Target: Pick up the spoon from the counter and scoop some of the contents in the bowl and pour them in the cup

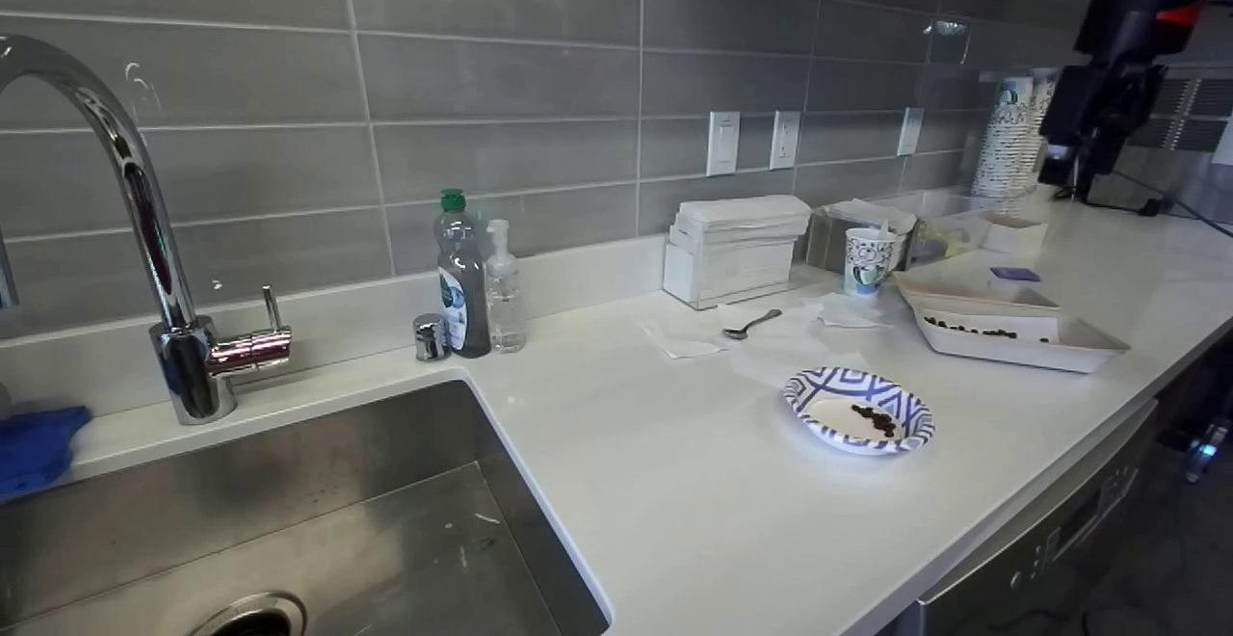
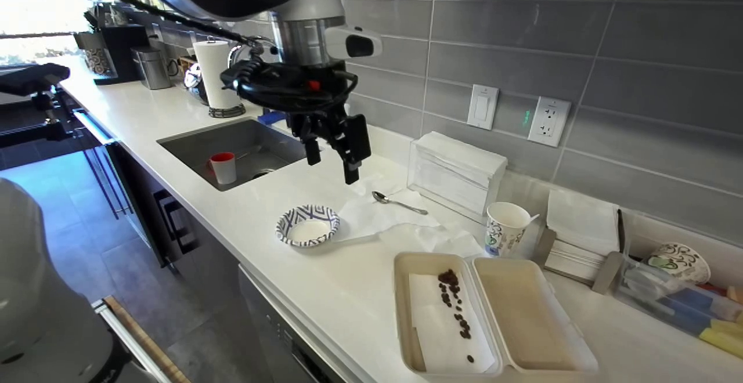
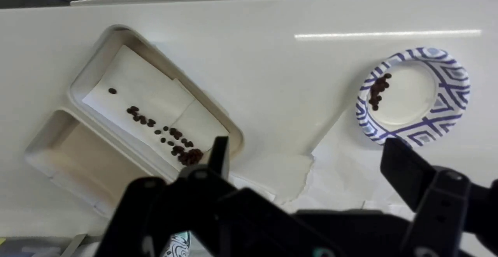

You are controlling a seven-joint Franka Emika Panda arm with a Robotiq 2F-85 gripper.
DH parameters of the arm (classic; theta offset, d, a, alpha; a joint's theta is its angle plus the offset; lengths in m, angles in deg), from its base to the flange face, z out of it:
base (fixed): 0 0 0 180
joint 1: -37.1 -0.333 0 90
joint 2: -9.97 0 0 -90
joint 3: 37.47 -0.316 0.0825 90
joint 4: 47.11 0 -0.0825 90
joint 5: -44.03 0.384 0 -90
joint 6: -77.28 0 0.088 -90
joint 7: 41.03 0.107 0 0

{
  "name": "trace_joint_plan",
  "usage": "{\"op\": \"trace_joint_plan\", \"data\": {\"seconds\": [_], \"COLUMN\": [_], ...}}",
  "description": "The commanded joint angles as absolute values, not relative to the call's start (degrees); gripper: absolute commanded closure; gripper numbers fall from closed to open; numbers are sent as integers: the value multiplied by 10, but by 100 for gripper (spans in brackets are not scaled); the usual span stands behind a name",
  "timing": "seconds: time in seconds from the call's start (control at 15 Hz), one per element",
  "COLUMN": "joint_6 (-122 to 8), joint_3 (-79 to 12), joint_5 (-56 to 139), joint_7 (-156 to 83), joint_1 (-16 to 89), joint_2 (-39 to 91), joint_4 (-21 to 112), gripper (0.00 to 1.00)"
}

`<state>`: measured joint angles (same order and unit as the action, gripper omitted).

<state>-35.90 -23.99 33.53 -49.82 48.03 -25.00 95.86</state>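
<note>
The small grey metal spoon lies on white napkins on the counter in both exterior views (image 1: 751, 325) (image 2: 400, 203); my gripper hides it in the wrist view. The blue-and-white patterned bowl (image 1: 830, 414) (image 2: 307, 233) (image 3: 414, 93) sits on the counter with dark beans (image 1: 875, 420) (image 3: 377, 91) at one side of it. The white patterned cup (image 1: 869, 262) (image 2: 502, 229) stands upright with a thin white stick in it; its edge shows in the wrist view (image 3: 179, 245). My gripper (image 1: 1067, 183) (image 2: 332, 169) (image 3: 307, 146) is open and empty, high above the counter.
An open two-part white tray (image 2: 400, 313) (image 3: 155, 60) holds loose beans on paper. A white napkin box (image 1: 727, 255) (image 2: 453, 171) stands by the wall behind the spoon. A sink (image 1: 289, 540), soap bottles (image 1: 462, 279) and a tall cup stack (image 1: 1007, 149) are also there.
</note>
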Motion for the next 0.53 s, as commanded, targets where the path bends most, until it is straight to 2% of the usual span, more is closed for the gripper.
{"op": "trace_joint_plan", "data": {"seconds": [0.0, 0.47], "joint_6": [-330, -339], "joint_3": [-239, -256], "joint_5": [411, 572], "joint_7": [-449, -338], "joint_1": [468, 459], "joint_2": [-115, 93], "joint_4": [857, 718], "gripper": [0, 0]}}
